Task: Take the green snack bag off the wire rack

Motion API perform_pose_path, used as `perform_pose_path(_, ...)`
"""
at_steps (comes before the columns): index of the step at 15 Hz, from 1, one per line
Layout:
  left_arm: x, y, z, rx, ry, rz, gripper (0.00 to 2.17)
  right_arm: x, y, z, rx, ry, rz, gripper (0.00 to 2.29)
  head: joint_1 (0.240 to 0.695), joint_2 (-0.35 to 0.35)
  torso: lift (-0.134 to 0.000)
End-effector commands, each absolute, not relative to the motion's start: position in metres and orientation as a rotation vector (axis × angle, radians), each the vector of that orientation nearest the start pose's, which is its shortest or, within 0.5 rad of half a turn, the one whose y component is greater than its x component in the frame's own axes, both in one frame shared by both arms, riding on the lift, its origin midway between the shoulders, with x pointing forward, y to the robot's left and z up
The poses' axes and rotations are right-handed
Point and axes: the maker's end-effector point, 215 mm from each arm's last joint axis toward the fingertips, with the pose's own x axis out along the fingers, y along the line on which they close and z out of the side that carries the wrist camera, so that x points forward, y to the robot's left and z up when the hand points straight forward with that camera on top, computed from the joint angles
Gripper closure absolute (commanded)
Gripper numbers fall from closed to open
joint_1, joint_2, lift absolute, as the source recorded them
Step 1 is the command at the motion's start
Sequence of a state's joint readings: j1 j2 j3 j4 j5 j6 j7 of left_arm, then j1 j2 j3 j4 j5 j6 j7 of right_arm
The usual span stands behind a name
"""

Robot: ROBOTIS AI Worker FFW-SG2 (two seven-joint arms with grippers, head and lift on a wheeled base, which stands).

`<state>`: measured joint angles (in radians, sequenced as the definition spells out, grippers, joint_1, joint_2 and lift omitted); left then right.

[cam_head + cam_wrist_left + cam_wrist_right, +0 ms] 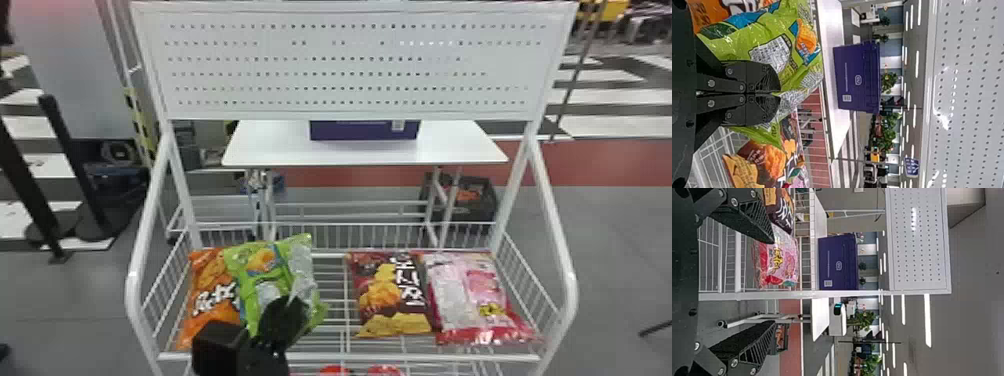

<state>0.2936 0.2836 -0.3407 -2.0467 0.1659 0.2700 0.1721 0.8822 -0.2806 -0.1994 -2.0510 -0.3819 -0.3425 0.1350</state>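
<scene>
The shiny green snack bag [267,277] is pinched in the left gripper [287,312], overlapping the orange snack bag [205,320] to its left. Rightward, past a gap on the white wire rack [425,357], lies a brown-and-yellow snack bag [385,295]. The right gripper [773,282] gapes wide.

Head view: set high before the white wire rack [350,357], facing forward and down, whole basket level in frame. Left wrist view: close in at the shiny green snack bag [766,43], facing the white perforated metal panel [969,94], turned sideways. Right wrist view: likewise sideways, farther back, facing past the rack's side. Shared by both wrist views: purple rectangular box [856,78], panel.
</scene>
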Motion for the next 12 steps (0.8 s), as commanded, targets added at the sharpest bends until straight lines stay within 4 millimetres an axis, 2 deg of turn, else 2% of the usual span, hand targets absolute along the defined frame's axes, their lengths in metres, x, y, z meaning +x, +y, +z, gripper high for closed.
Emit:
perform_pose_path(1,0.442,0.139,-0.349,0.036,0.142,-0.233,1.79,0.329,-0.328,-0.347,0.028,0.024,0.085,0.17,0.499,0.0,0.0)
perform_pose_path(8,0.361,0.219,-0.289,-0.016,-0.057,-0.171,1.79,0.328,-0.327,-0.35,0.028,0.032,0.089,0.17,0.499,0.0,0.0)
perform_pose_path(12,0.336,0.253,-0.288,-0.023,-0.098,-0.112,1.79,0.328,-0.324,-0.351,0.03,0.034,0.093,0.17,0.499,0.0,0.0)
